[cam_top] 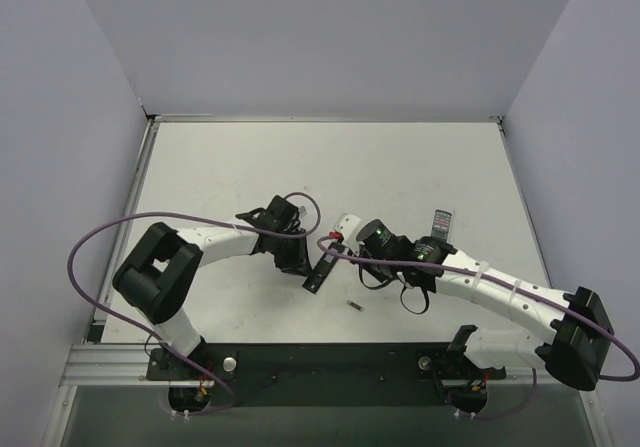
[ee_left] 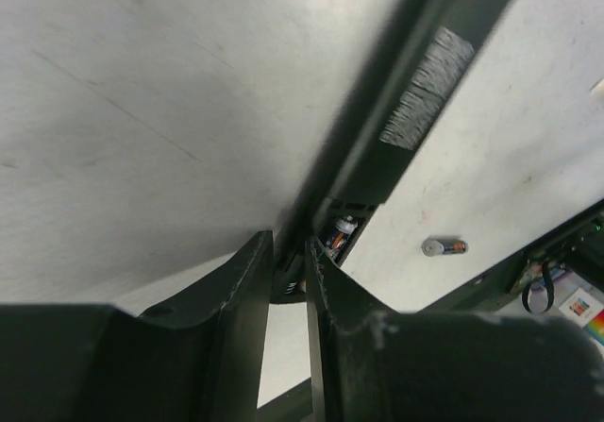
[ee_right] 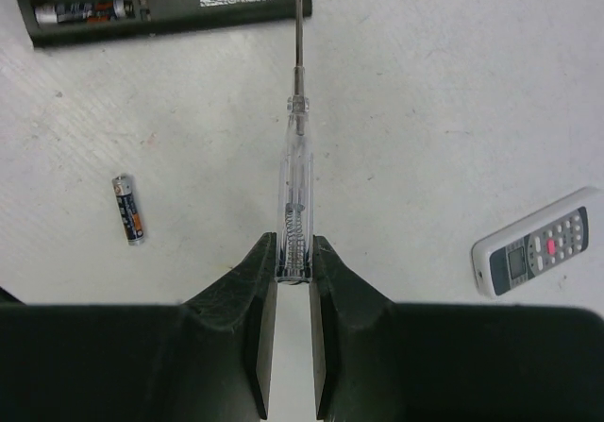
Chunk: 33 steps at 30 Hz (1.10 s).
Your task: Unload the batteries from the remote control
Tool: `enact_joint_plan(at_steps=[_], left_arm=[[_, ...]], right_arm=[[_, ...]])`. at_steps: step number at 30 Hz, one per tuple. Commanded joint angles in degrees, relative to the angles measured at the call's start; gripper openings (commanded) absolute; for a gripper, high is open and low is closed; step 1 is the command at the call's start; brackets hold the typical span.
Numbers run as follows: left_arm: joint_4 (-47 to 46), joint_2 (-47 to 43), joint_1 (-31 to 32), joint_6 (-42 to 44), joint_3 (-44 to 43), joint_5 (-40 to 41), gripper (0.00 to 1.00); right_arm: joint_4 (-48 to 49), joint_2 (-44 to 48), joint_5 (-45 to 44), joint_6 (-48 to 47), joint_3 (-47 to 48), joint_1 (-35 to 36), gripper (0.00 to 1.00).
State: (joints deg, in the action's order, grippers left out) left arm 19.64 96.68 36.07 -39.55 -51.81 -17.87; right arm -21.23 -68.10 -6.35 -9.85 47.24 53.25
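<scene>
We see the left gripper [ee_left: 289, 257] open narrowly at the remote control's [ee_left: 377, 110] end, one battery [ee_right: 85, 10] in its open bay. A loose battery [cam_top: 353, 305] lies at its five o'clock. The right gripper [ee_right: 293, 252] pinches a clear screwdriver [ee_right: 295, 158] tight.

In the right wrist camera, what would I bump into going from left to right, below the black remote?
A loose battery → clear-handled screwdriver → white remote.
</scene>
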Motion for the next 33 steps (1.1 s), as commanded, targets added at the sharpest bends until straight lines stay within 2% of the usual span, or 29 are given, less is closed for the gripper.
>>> enact_joint_plan(at_steps=[1,6,11,20,27,33], left_arm=[[-4.9,-1.9,3.9,-4.6,1.7,-3.8,0.3],[-8.3,-2.9,6.7,-7.4,0.4,-5.1,0.3],[-5.4,-3.3,5.1,-3.6,-5.9,0.2,0.31],[-4.5,7.5,2.5,3.9,-16.9,2.5,0.31],[-2.2,12.8,2.3,5.9,-20.6,2.9,0.31],[1.4,13.7,2.2,6.4,-20.8,5.7,0.31]], right_arm=[[-1.9,2.5,-5.9,4.8,0.6,-1.1,0.0],[-3.7,3.4,-3.1,12.3,0.9,-2.3,0.0],[-4.6,6.3,3.2,13.5,-0.4,-2.0,0.0],[1.5,11.1,20.4,14.4,-7.1,-0.6,0.0],[2.5,6.7,28.8,15.7,-7.3,0.6,0.0],[2.7,1.0,27.4,17.1,-6.2,1.2,0.0]])
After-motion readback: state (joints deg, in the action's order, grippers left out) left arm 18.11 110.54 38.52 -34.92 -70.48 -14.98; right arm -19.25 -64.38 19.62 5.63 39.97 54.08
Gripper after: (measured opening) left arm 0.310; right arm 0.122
